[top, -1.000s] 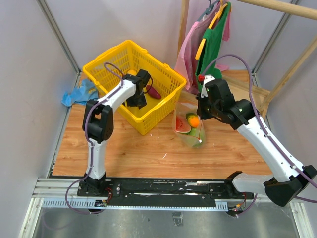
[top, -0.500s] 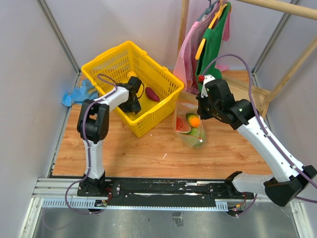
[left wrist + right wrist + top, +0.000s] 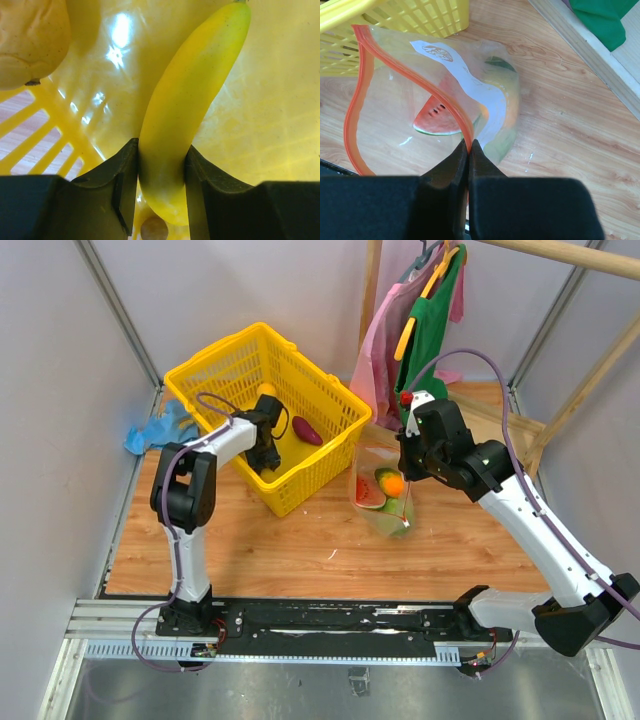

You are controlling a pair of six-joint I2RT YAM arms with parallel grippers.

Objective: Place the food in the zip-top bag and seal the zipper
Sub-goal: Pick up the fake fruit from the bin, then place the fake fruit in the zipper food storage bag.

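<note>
Wooden surface: zip-top bag part-filled, unsealed — right hand pinching its zipper, left hand gripping a banana in the basket.

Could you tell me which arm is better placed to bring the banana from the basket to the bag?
Left. The left fingers grip the banana inside the yellow basket, while the right fingers pinch the zipper of the bag, holding its mouth open.

I see the basket at eleven o'clock on the table, banana inside; zip-top bag, watermelon wedge inside, at its four o'clock.
</note>
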